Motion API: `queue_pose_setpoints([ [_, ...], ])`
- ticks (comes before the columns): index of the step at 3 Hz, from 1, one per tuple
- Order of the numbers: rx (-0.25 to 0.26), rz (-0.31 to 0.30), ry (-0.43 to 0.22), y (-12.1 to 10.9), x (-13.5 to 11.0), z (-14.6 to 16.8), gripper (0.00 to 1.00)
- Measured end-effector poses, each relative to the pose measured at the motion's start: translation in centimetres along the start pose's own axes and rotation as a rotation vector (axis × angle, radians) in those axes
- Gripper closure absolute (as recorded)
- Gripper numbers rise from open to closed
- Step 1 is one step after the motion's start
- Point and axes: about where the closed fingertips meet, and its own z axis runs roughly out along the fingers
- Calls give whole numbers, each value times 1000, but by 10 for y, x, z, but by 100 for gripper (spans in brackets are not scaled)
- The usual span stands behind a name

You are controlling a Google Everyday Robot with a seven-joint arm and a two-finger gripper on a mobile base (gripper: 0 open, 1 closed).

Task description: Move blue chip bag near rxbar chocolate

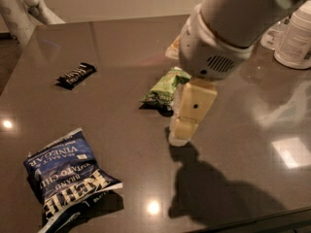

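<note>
My pincer (181,137) is hanging mid-frame, tip pointing down, well above the dark table (121,42). It is sitting just right of the green chip bag (163,89) and overlapping that bag's right edge in view. Released or clenched: it is released. The blue chip bag (68,178) is lying crumpled at lower left, well apart from the pincer. The rxbar chocolate (75,75) is lying flat at upper left, well apart from that bag. A white bottle (296,38) is standing at upper right.
</note>
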Motion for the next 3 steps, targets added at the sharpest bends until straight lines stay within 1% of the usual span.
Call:
queue_pose_setpoints([
  [1,-49,-82,2,24,-34,39,0],
  [2,-84,-129,-9,46,-59,72,0],
  [3,-115,-147,-52,59,-87,107,0],
])
